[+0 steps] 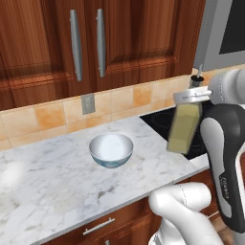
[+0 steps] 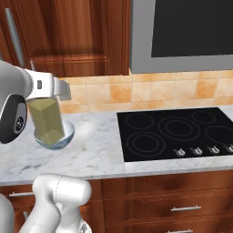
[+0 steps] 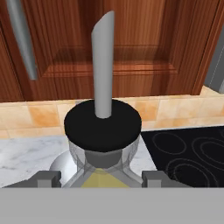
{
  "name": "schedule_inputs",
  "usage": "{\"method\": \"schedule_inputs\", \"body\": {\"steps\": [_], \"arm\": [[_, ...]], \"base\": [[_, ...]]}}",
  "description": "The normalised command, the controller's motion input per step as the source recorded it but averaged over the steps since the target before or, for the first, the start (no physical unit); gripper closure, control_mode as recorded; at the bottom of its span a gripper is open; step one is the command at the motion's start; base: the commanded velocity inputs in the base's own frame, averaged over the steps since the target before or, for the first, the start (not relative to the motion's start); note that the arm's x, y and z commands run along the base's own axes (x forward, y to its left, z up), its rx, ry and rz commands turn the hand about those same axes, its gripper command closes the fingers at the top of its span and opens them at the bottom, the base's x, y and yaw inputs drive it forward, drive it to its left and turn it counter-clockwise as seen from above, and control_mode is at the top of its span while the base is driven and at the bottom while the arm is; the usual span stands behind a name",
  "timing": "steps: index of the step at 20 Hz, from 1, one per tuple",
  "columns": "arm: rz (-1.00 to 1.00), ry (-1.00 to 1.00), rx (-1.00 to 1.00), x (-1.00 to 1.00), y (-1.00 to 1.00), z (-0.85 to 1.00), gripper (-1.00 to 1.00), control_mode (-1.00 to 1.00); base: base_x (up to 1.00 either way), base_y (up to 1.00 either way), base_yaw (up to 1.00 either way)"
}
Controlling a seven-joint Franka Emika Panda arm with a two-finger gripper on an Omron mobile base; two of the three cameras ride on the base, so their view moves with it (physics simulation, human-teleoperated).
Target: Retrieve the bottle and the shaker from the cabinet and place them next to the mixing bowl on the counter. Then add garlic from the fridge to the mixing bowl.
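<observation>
Bottle in the air, folks: we have the square-sided clear glass bottle (image 1: 184, 127) of yellow-olive liquid gripped just below its neck, the gripper (image 1: 192, 96) pinching it from both sides with its grey fingers (image 1: 179, 98) pressed against the glass shoulders. It hangs a touch tilted above the white grey-veined marble bench (image 1: 57, 191), near the seam where the marble meets the black glass cooktop (image 2: 175, 133). From our left base view the bottle sits to the right of the round glossy pale blue-white mixing bowl (image 1: 111, 149), clear of it and well off the surface. From our right base view the bottle overlaps the bowl's rim, so the bowl lies behind and below it; we cannot tell from there how much gap separates them.

Looking along the hand, we see the bottle's small dark round top (image 3: 103, 124) with a slim grey spout (image 3: 103, 65) rising from it, the fingers flanking the glass shoulders below. Behind stand reddish-brown wood wall doors (image 1: 119, 38) with long steel bar handles (image 1: 75, 45), over a band of tan tiles (image 2: 150, 91). Brown wood drawers (image 2: 182, 207) with steel pulls run under the bench.
</observation>
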Motion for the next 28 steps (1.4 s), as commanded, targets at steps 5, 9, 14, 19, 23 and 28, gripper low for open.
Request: {"method": "schedule_inputs", "body": {"steps": [5,9,14,19,23,28], "arm": [[0.03,0.00,0.00,0.32,-0.01,-0.82,1.00,-1.00],[0.10,0.00,0.00,0.80,-0.08,-0.59,1.00,-1.00],[0.18,0.00,0.00,0.63,-0.26,-0.26,1.00,-1.00],[0.29,0.00,0.00,0.22,-0.41,-0.02,1.00,-1.00],[0.29,0.04,0.00,0.28,-0.17,0.00,1.00,-1.00],[0.21,0.03,-0.03,0.33,0.00,0.00,1.00,-1.00]], "base": [[0.00,0.00,0.00],[0.00,0.00,0.00],[0.00,0.00,0.00],[0.00,0.00,0.00],[0.00,0.00,0.00],[0.00,0.00,0.00]]}}
